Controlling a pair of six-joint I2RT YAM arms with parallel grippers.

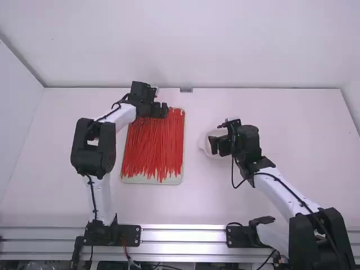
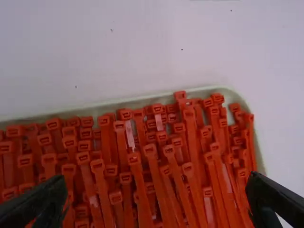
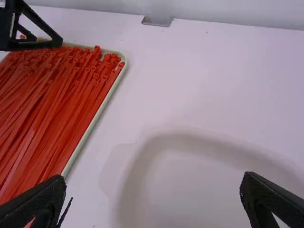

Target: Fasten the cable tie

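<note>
White surface (image 1: 270, 112) carries red cable ties (image 1: 154, 146) heaped in a pale tray (image 1: 152, 180); left pincer (image 1: 159, 110) hangs over their head ends, fingers wide apart, likely to pick one; right pincer (image 1: 216, 145), also spread, hovers beside the tray, probably to help thread it.

Bright, even light from overhead falls on the white table (image 1: 270, 124), and every shadow is soft. A shallow white dish lies on the table beneath the right gripper (image 1: 216, 144). A few orange cable ties (image 2: 156, 161) carry small pale glints.
</note>
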